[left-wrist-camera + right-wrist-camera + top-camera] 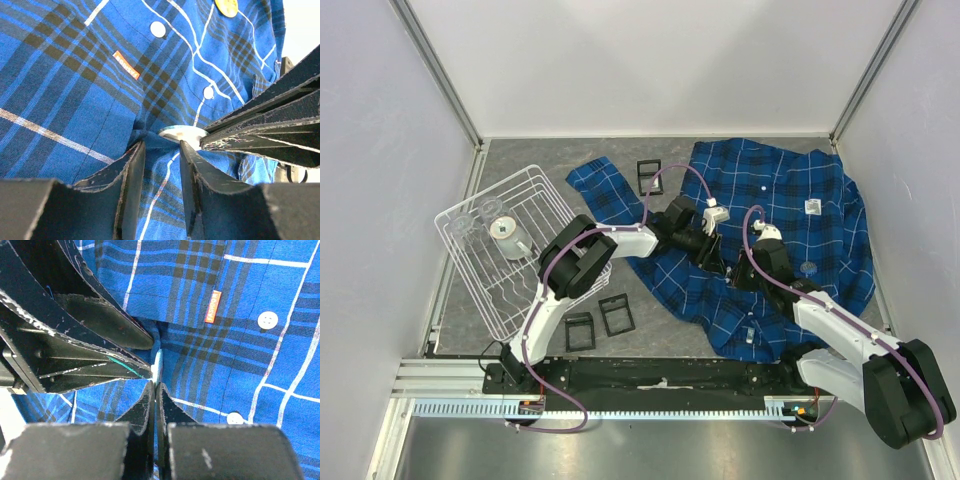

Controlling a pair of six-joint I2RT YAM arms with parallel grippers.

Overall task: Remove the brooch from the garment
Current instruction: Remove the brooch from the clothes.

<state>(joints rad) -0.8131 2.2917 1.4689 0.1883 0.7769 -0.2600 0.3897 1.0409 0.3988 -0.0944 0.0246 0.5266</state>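
- Garment [790, 215]: the blue plaid shirt lies spread over the middle and right of the table [520, 165], where I can reach its buttoned front from both sides. The wire rack [480, 275] at the left plays no part.
- Brooch [158, 364]: a pale disc, seen edge-on from the right wrist. It stands out of the cloth just below the orange label [215, 306], near the row of white buttons [268, 320]. It is not yet free of the shirt.
- Left gripper [159, 147]: the jaws are about half apart, with a tuck of plaid filling the gap right under the disc. I read this as a hold on the garment, set there to anchor the cloth so that it does not lift with the pin.
- Right gripper [155, 386]: the jaws are closed flat together, their tips meeting on the lower rim of the brooch. An edge-on pinch suits a flat disc, which offers little other purchase.
- Opposed approach: the two grippers meet almost tip to tip, one from either side, so that a pull by the right would be resisted at once by the left.
- Judgement: the step in hand is the separation itself. The fastening behind the disc is hidden, so I cannot tell how it releases. A straight tug could snag or tear the weave.
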